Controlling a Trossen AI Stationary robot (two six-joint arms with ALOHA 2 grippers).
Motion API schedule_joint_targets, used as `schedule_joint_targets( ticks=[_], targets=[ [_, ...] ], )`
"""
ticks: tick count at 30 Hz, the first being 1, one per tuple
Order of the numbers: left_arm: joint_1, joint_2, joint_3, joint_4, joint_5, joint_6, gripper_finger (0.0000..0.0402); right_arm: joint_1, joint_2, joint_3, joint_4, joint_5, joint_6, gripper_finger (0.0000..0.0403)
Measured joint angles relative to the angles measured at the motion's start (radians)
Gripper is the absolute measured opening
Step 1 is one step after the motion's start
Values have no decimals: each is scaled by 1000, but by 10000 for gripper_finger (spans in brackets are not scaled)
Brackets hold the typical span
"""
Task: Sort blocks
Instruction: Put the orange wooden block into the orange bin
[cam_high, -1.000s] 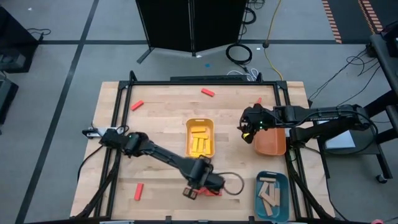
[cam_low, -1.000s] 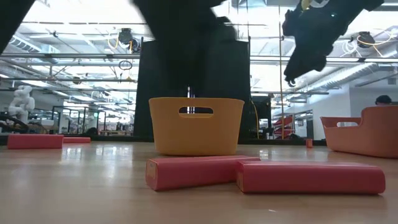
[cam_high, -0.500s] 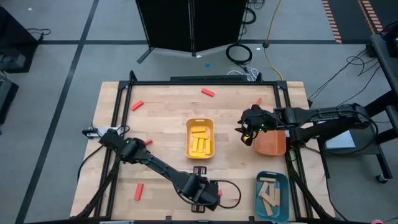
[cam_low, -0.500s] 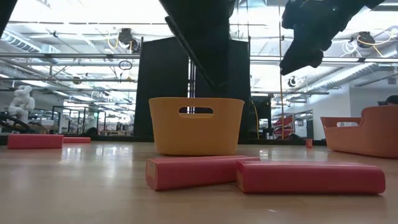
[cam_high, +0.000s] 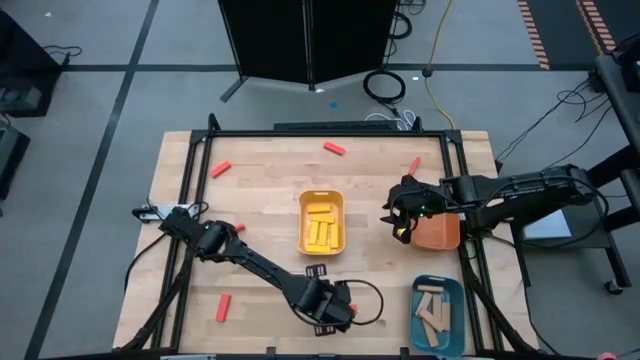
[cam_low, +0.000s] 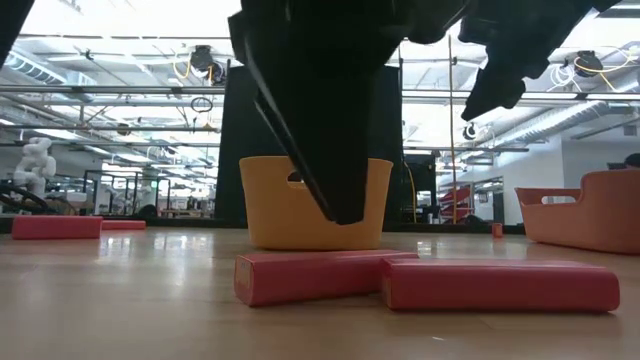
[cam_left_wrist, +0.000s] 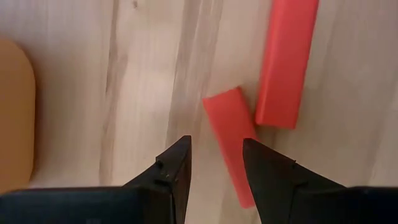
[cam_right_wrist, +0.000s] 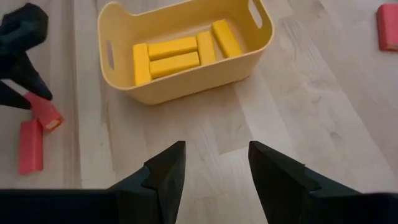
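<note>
Two red blocks (cam_left_wrist: 286, 62) (cam_left_wrist: 227, 134) lie flat on the wood near the table's near edge, touching at a corner; they also show in the low view (cam_low: 315, 275) (cam_low: 500, 285). My left gripper (cam_left_wrist: 216, 142) (cam_high: 328, 308) is open and hovers just above them, pointing down. The shorter-looking block's end runs under the gap beside one finger (cam_left_wrist: 267, 168). My right gripper (cam_right_wrist: 216, 146) (cam_high: 400, 225) is open and empty, raised between the yellow tray (cam_high: 322, 222) and the orange tray (cam_high: 437, 230). Yellow blocks (cam_right_wrist: 174, 53) lie in the yellow tray.
The teal tray (cam_high: 437, 315) with tan blocks sits at the near right corner. Loose red blocks lie at the far left (cam_high: 220, 168), far middle (cam_high: 334, 148), far right (cam_high: 415, 164) and near left (cam_high: 222, 308). A black cable (cam_high: 365, 300) loops beside my left gripper.
My left gripper has moved toward the table's near edge and come down a little to just over the two red blocks, which have stayed where they were. My right gripper has drifted slightly toward the near edge.
</note>
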Motion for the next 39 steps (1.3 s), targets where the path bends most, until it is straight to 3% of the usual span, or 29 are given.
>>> schedule_joint_targets(
  ticks=[7, 17, 24, 29, 33, 36, 39],
  targets=[
    [-3, 0, -1, 20, -3, -25, 149, 0, 0, 0, -10, -2, -51, 169],
    [-13, 0, -1, 68, 10, 34, 233, 0, 0, 0, -14, -2, -111, 169],
    [-7, 0, -1, 37, 34, 49, 235, 0, 0, 0, -14, -2, -106, 169],
    [-3, -3, 0, -92, 62, -23, 235, 0, 0, 0, -30, -1, -111, 169],
    [-12, -4, 0, -101, 58, -45, 235, 0, 0, 0, -34, 2, -131, 169],
    [-17, -4, 0, -128, 32, -44, 235, 0, 0, 0, -34, 3, -143, 169],
    [-29, -7, 0, -130, -70, -40, 235, 0, 0, 0, -30, 3, -152, 169]
  ],
)
